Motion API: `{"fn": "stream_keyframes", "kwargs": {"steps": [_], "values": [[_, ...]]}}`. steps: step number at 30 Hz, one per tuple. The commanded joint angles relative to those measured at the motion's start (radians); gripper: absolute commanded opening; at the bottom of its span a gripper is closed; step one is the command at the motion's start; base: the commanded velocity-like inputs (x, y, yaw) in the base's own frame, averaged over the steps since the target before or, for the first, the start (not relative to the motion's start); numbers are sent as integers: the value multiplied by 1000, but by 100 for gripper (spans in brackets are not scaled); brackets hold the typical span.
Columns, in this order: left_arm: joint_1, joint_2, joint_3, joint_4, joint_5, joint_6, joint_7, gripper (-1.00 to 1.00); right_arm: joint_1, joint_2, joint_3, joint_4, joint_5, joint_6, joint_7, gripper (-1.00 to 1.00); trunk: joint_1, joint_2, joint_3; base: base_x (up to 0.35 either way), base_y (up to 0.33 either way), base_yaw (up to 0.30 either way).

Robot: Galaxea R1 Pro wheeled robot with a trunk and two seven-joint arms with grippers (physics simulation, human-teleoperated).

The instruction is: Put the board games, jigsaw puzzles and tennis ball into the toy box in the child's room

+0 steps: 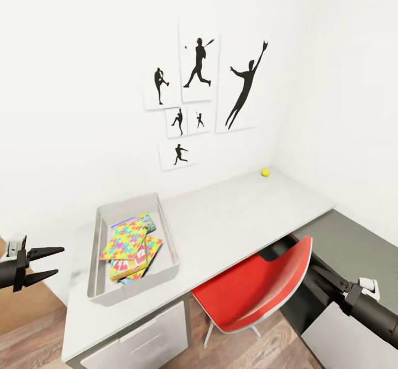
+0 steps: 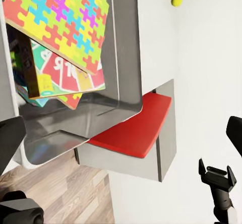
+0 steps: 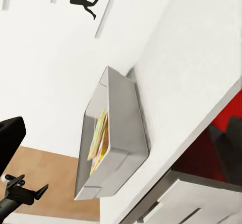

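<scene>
My left fingers [image 1: 51,263] hang spread and empty off the table's [image 1: 232,219] left end, near the grey toy box [image 1: 166,272]. A jigsaw puzzle [image 1: 126,238] lies on top of the stack inside the toy box. The tennis ball [image 1: 265,172] sits near the table's far right corner. My right fingers [image 1: 323,275] stand spread and empty just right of the red chair [image 1: 254,289].

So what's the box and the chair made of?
The box looks like smooth grey plastic or painted metal: thin walls with a soft sheen. The chair looks like glossy red plastic, a moulded curved shell, on thin pale legs that could be metal.
</scene>
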Motion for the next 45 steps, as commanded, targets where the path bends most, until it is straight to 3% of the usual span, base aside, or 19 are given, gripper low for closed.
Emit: {"fn": "stream_keyframes", "kwargs": {"steps": [1,29,37,45], "values": [[-4,1,-5,2,-6,1,-10,100,1,0,-2,-1,0,4,2,100,1,-2,-2,0,0,-155],[-4,-5,-3,-11,-6,-2,-8,100,1,-5,-2,0,0,4,2,100,1,-2,-6,0,0,-261],[-4,-12,-3,-11,-12,-2,-7,100,1,1,-2,0,2,1,2,100,1,-2,-6,0,0,-73],[-4,-19,-2,-11,-14,-3,-6,100,1,3,-2,1,104,-49,18,100,1,-2,-6,0,0,-5]]}}
